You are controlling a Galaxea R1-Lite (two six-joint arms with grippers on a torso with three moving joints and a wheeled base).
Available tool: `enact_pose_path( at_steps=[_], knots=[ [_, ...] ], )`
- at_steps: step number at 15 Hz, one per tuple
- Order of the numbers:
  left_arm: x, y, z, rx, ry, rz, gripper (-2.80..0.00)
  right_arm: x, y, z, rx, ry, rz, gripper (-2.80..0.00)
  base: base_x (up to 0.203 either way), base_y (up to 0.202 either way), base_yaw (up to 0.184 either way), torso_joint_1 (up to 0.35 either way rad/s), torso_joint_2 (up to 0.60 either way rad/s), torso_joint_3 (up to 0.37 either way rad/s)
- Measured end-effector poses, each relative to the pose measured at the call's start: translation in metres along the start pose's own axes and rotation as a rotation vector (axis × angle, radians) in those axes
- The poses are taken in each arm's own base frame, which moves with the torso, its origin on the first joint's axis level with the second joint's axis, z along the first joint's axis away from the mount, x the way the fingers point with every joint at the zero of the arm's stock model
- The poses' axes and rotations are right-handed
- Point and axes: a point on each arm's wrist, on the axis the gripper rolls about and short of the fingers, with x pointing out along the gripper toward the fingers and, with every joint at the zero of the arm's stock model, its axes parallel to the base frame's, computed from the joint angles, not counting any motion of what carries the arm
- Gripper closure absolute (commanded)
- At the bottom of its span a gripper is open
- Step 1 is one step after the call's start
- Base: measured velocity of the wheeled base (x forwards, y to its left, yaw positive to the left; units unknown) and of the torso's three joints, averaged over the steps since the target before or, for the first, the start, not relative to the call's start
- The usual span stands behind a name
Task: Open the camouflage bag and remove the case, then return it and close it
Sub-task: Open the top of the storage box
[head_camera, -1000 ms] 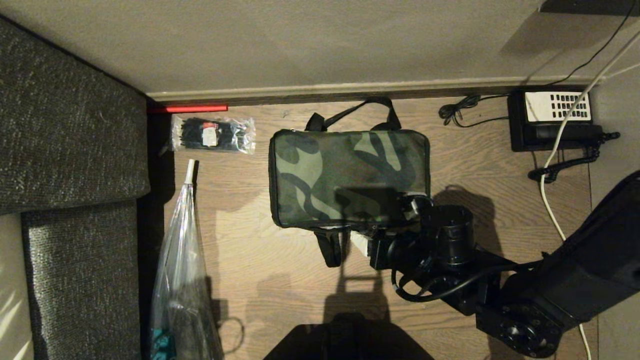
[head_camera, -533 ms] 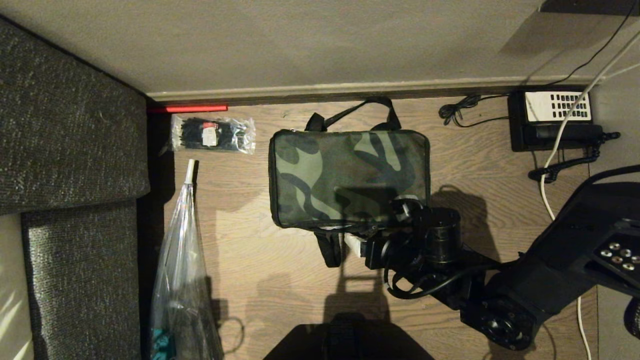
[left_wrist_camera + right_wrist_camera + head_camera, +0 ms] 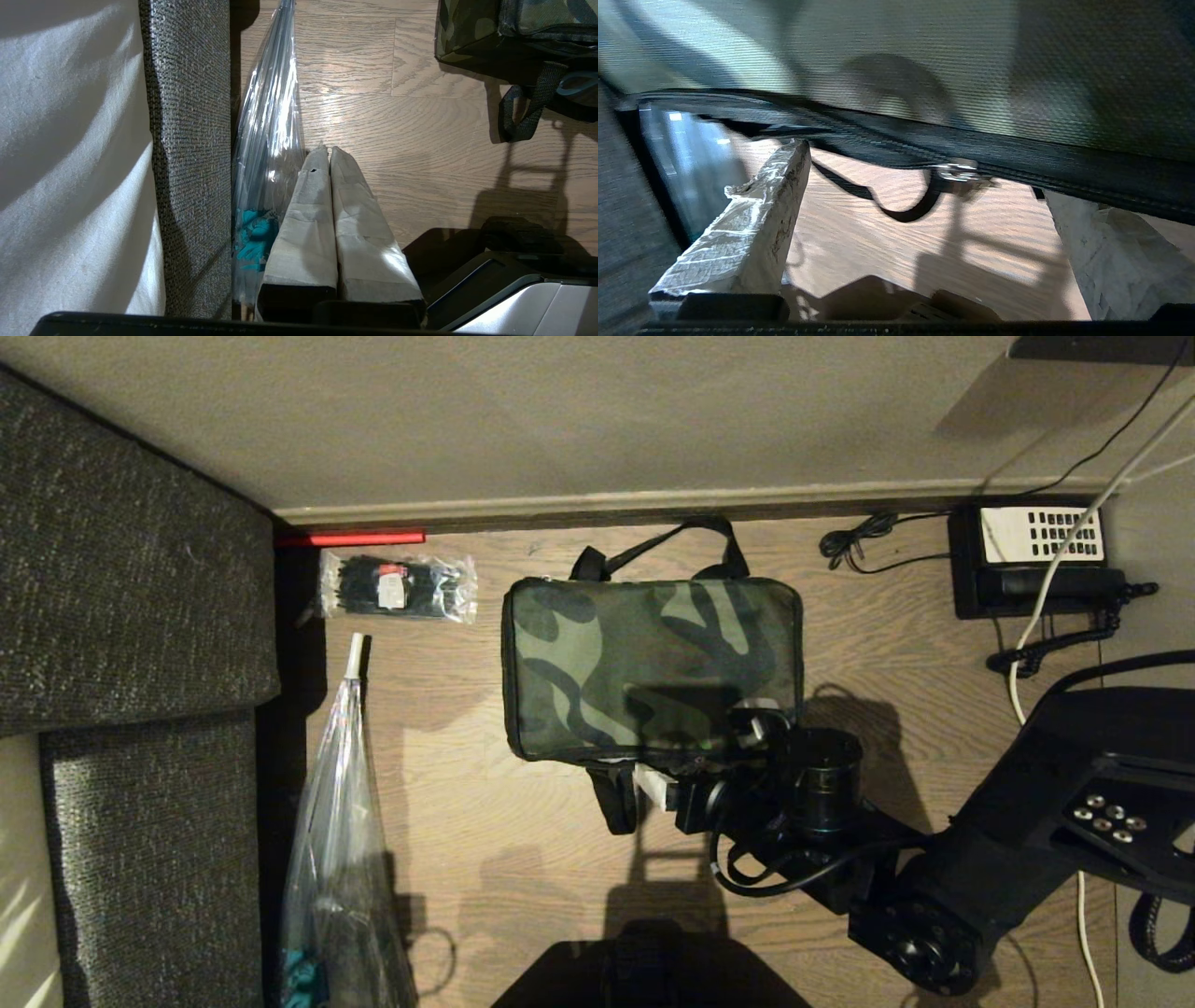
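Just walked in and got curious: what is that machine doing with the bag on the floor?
The robot's right gripper is at the near edge of the camouflage bag on the wooden floor, jaws wide open around the metal zipper pull, gripping nothing. The bag is zipped shut; no case shows. Its left gripper hangs closed beside a clear plastic umbrella, idle.

Looked like a home/living room: wood-plank floor [image 3: 467,821], grey fabric sofa [image 3: 131,569], baseboard [image 3: 607,509], corded telephone [image 3: 1032,560].
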Motion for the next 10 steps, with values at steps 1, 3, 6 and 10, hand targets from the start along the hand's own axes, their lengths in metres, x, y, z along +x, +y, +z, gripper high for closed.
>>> enact_pose_path(
  at_steps=[1, 3, 6, 10],
  knots=[
    [0.0000, 0.0000, 0.0000, 0.000, 0.000, 0.000, 0.00, -0.0011, -0.0004, -0.0011, -0.003, 0.001, 0.006, -2.80, 0.000, 0.000, 0.000, 0.000, 0.00, 0.000],
    [0.0000, 0.0000, -0.0001, 0.000, 0.001, 0.000, 0.00, -0.0026, -0.0013, -0.0035, -0.008, 0.011, 0.003, -2.80, 0.000, 0.000, 0.000, 0.000, 0.00, 0.000],
    [0.0000, 0.0000, 0.0000, 0.000, 0.000, -0.001, 0.00, -0.0024, -0.0040, -0.0052, -0.032, 0.015, -0.009, 0.00, 0.000, 0.000, 0.000, 0.000, 0.00, 0.000],
    [0.0000, 0.0000, 0.0000, 0.000, 0.000, 0.000, 0.00, -0.0016, -0.0076, -0.0086, -0.039, 0.016, -0.022, 0.00, 0.000, 0.000, 0.000, 0.000, 0.00, 0.000]
  ],
)
